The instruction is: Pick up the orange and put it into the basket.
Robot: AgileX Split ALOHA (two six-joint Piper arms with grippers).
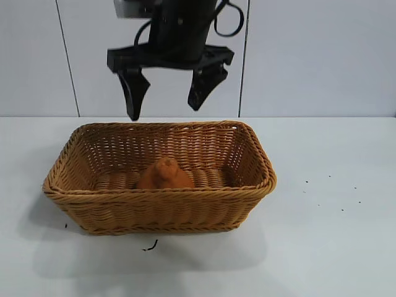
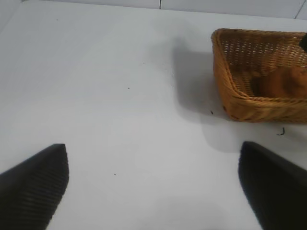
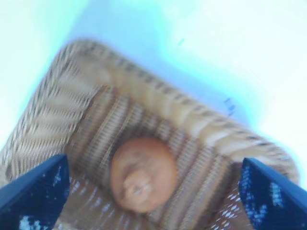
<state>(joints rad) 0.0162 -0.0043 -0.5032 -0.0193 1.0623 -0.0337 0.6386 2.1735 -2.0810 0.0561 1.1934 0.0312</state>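
The orange (image 1: 164,175) lies on the floor of the basket (image 1: 253,154), near the middle, knob upward; the right gripper (image 1: 165,93) hangs above the basket's far rim with its jaws spread wide and nothing between them, so you may judge the placing done and the step in hand to be the retreat. Lift straight up until the fingers (image 1: 133,93) stand well above the braided rim, and only then swing away; a sideways move made low could catch the wicker and drag the light basket across the table (image 1: 334,235). Leave the jaws apart as you rise. The left gripper (image 2: 153,187) is parked over bare table, well to one side of the basket, its two dark ribbed pads (image 2: 38,184) also wide apart and empty; you need not move it. Note the materials: the orange is matte, round below and tapering to a lumpy knob, a shape that could roll if nudged, though the ridged woven floor should check it. The basket is tan-brown wicker, rectangular, with sloping sides and a thick plaited rim. The table is smooth, pale and hard, marked by a few dark specks (image 1: 150,247) just before the basket.
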